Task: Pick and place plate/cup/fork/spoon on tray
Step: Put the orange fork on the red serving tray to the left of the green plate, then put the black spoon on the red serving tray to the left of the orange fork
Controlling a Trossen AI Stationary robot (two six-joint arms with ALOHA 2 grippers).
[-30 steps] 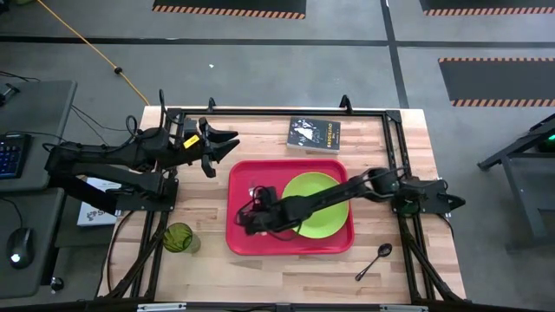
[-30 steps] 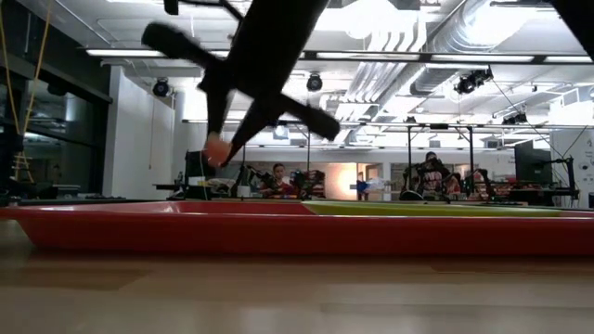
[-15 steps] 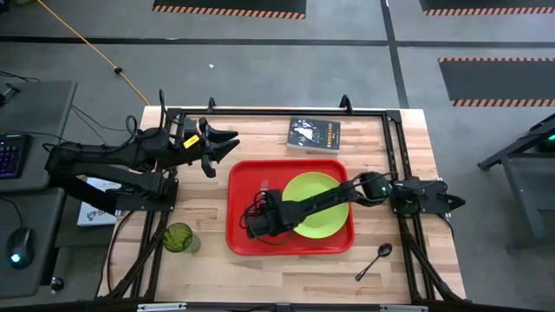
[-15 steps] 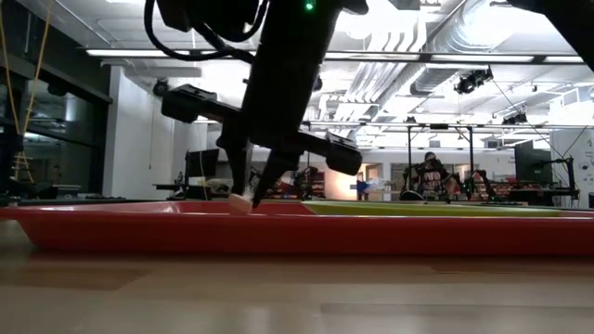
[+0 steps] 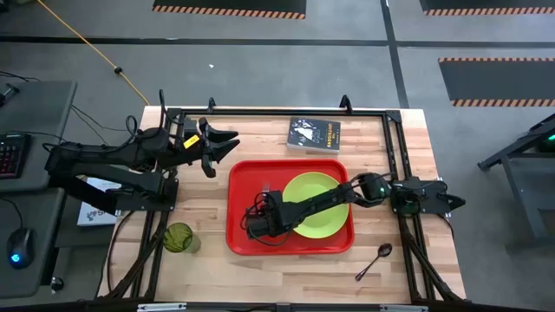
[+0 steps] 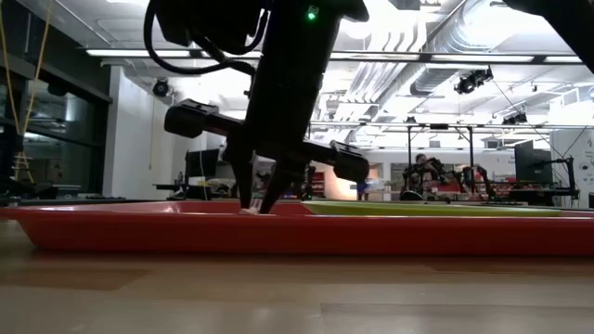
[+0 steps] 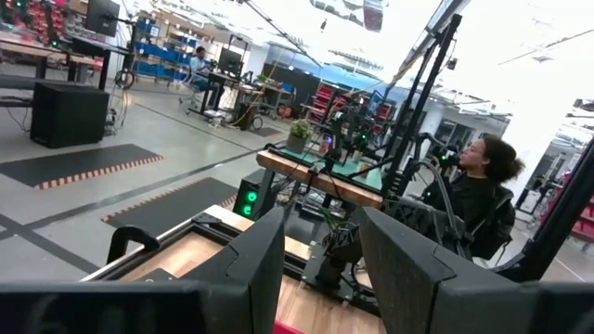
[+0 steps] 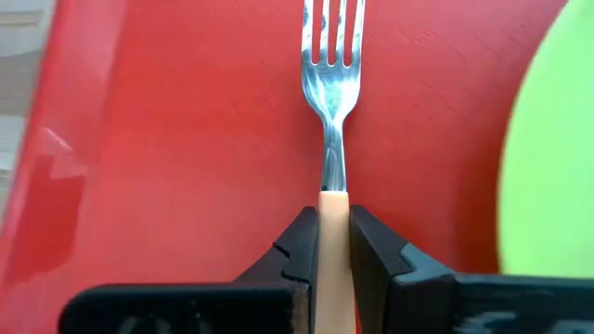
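Observation:
The red tray [image 5: 243,173] lies mid-table with the lime-green plate [image 5: 323,206] flat in its right half. My right gripper [image 8: 331,218] reaches over the tray's left half [image 5: 260,215] and is shut on the fork [image 8: 331,74], whose tines point toward the far edge. The olive cup [image 5: 179,237] stands on the table left of the tray. The dark spoon [image 5: 375,260] lies on the table right of the tray's near corner. My left gripper [image 5: 227,143] hovers open and empty beyond the tray's far left corner. My right gripper pinches the fork's tan handle [image 8: 332,206] between its two fingers, close to where the metal neck begins. The fingers come from above and the near side, in line with the fork. The fork lies flat just over the tray floor [image 8: 186,139]; whether it touches, I cannot tell.
A black book [image 5: 314,134] lies on the table beyond the tray's far right corner. A black frame rail [image 5: 277,113] runs around the table's edges. Bare wood shows along the near edge and left of the tray. People sit in the room beyond the table.
My right gripper has gone down with the fork, from well above the tray's rim to the level of the tray floor, and a little toward the table's right. The fork has stayed in the hold, tines toward the far edge.

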